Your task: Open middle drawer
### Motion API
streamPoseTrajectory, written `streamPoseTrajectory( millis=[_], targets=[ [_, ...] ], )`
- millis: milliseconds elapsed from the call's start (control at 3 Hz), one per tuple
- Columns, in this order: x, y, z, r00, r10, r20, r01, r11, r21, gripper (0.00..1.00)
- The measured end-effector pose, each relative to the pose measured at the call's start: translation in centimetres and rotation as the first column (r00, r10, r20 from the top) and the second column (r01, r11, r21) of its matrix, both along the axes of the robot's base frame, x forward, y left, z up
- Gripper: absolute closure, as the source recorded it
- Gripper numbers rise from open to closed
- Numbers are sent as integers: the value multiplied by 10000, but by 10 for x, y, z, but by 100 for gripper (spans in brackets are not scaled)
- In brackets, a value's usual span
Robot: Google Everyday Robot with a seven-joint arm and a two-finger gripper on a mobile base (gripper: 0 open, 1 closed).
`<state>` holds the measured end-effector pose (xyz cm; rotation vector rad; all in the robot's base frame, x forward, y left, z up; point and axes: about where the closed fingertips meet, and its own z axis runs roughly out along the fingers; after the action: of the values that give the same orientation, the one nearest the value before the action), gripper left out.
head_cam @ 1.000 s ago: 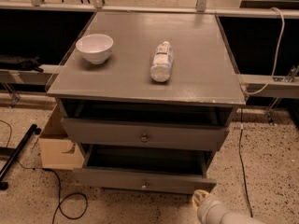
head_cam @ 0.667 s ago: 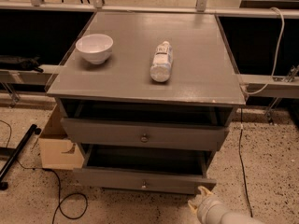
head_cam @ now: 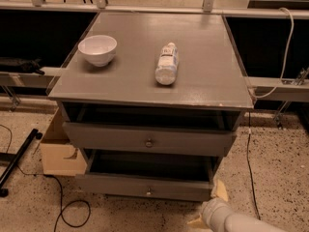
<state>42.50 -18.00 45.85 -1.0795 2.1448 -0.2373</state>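
The middle drawer (head_cam: 120, 186) is the lower of the two grey fronts in view, with its small knob (head_cam: 148, 192) at centre. A dark band of interior shows behind the front, so I judge it already drawn well out and the task done or nearly done. No third tier is visible beneath it. My gripper (head_cam: 207, 208) is low at the bottom right, just beside the drawer's right front corner. Its tan fingers (head_cam: 220, 191) appear spread, with nothing held between them. The principal hazard is that corner: any leftward or upward sweep of my wrist could clip the front, push the drawer back in or skew it on its runners. Directly above, the top drawer (head_cam: 96, 135) also stands out, but less far than the middle one. Rising straight up beside the cabinet could still risk striking its edge. A knock to the frame could set the bottle (head_cam: 167, 64), which lies on its side on the cabinet top (head_cam: 207, 81), rolling towards an edge. The bowl (head_cam: 97, 49) sits upright near the left edge and looks less exposed. Open room lies to the right and towards the camera, over speckled floor (head_cam: 280, 178), though a thin dark cable (head_cam: 249, 178) runs down there. The left side is obstructed by a cardboard box (head_cam: 60, 156) touching the cabinet and a looped black cord (head_cam: 72, 215).
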Motion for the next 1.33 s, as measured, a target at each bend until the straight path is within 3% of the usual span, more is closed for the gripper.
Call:
streamPoseTrajectory(
  millis=[333, 1000, 1333],
  targets=[
    [29, 22, -4, 9990, 429, 137, -426, 9988, -227, 0],
    [30, 21, -6, 9984, 566, 65, -566, 9984, -53, 0],
    [34, 21, -12, 9958, 910, -41, -910, 9959, -4, 0]
  ],
)
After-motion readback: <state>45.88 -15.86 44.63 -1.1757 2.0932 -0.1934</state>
